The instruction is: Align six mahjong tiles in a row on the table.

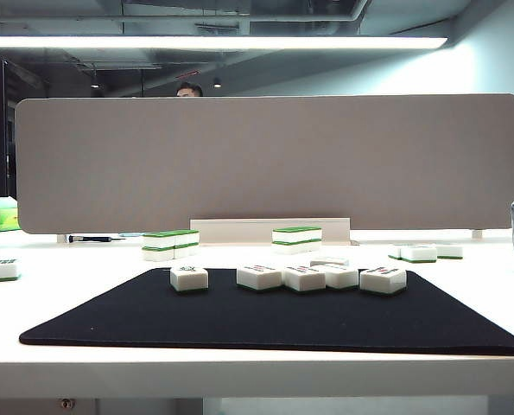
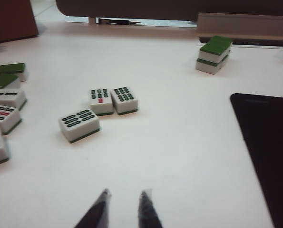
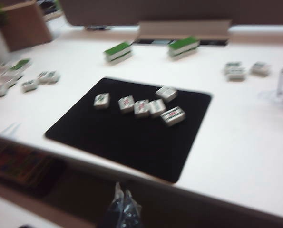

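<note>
You have six mahjong tiles (image 1: 301,277) sitting on the black mat (image 1: 274,324), bunched toward its far half. In the exterior view one tile (image 1: 189,277) stands apart at about ten o'clock from the mat's centre. Four more huddle touching or nearly so around twelve to one o'clock, with a sixth (image 1: 329,260) tucked just behind them. The rightmost tile (image 1: 383,279) lies well inside the mat's right edge. The near half of the mat is bare, so you have broad room there out to its front edge, which lies close to the front lip of the table (image 1: 239,372).

Beyond the mat's far edge, two green-topped stacks (image 1: 170,244) and (image 1: 296,239) stand on the white surface in front of the grey divider panel (image 1: 265,160). More loose tiles (image 1: 425,252) lie at two o'clock off the mat's far right corner.

Your left gripper (image 2: 124,209) hangs over bare white table, fingertips a narrow gap apart and holding nothing. Ahead of it lie three dotted tiles (image 2: 99,110); two of them touch and the third lies just beside them. The mat's edge (image 2: 267,156) is off to one side.

Your right gripper (image 3: 124,208) is back beyond the table's near edge, with the mat some way ahead of it. The picture is blurred, and its dark fingertips look pressed close together, with nothing between them.
</note>
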